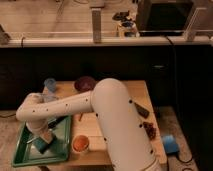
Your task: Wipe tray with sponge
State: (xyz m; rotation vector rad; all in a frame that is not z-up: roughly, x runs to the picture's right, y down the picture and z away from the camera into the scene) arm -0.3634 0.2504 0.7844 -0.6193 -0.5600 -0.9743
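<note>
No writing can be read on anything, not even on the gripper (44, 137) down over the tray (24, 151).

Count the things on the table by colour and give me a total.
Green: 2, tray and teal-sided sponge in it, with the gripper right at the sponge.
Light blue: 1, rounded object.
Dark purple: 1, bowl.
White: 1, cup with orange filling.
Black: 2, flat block and long utensil in the tray.
Reddish-brown: 1, small clump.
Orange: 1, small thing beside the tray.
Total: 9.
</note>
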